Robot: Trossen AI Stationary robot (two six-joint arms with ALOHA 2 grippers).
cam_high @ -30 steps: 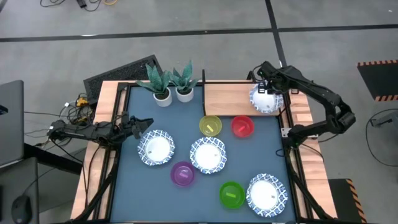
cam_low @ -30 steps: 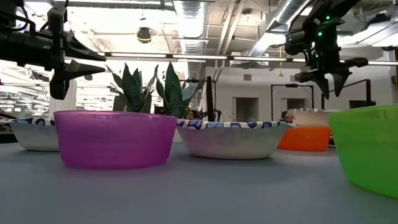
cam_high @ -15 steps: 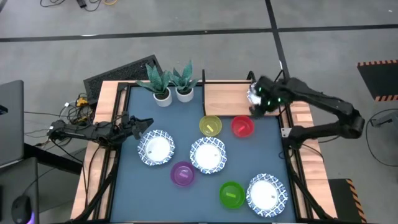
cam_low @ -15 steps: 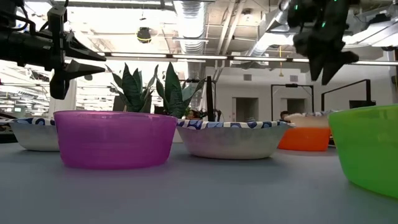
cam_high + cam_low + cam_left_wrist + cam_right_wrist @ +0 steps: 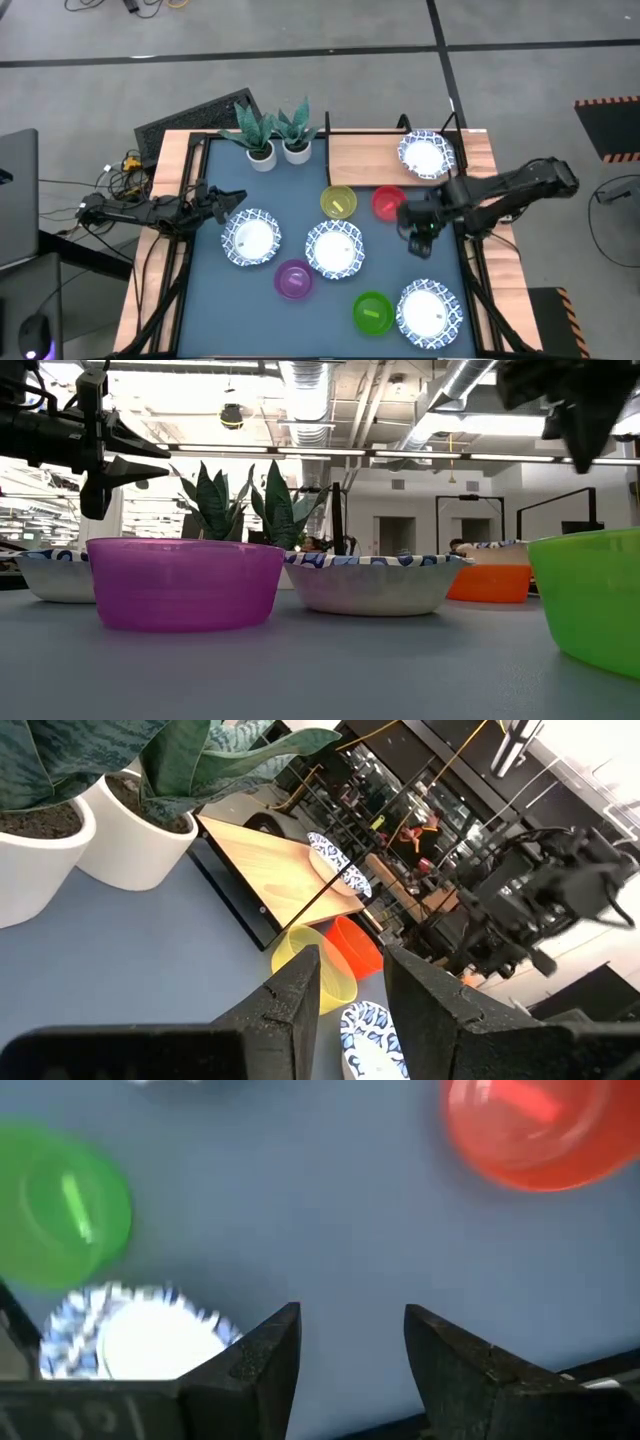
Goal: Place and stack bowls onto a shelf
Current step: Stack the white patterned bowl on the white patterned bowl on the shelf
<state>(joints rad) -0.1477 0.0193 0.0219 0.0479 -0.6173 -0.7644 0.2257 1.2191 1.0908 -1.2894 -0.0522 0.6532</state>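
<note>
One wide white bowl with a blue patterned rim (image 5: pixel 425 156) sits on the flat light wooden shelf board with its thin black frame (image 5: pixel 365 158), toward the shelf's right end. That is the only bowl shelved, by my count.

Left on the blue-grey tabletop (image 5: pixel 220 300):
- three more blue-rimmed white bowls: one at left (image 5: pixel 250 238), one at centre (image 5: pixel 334 248), one at the near right corner (image 5: pixel 429 313)
- small yellow bowl (image 5: pixel 338 202) and small red bowl (image 5: pixel 389 203), both just in front of the shelf edge
- small purple bowl (image 5: pixel 293 279) between the left and centre patterned bowls, nearer me
- small green bowl (image 5: pixel 373 312) just beside the corner patterned bowl

So one of eight placed, nothing stacked yet; the job is barely begun, in my judgement.

My right gripper (image 5: pixel 420 240) hangs over bare tabletop, near the red bowl and above the green one and the corner bowl. Its jaws stand apart and hold nothing; the wrist view shows table between the fingers (image 5: pixel 262 1360).

My left gripper (image 5: pixel 228 200) waits out at the table's left edge, just beside the left patterned bowl, jaws parted with a narrow gap, empty.

Two small white pots of striped-leaf plants (image 5: pixel 278 150) stand left of the shelf, untouched.

Writing: no brand or label readable on bowls, pots or shelf. A faint embossed mark on the right wrist housing might be characters, but I cannot read it.
</note>
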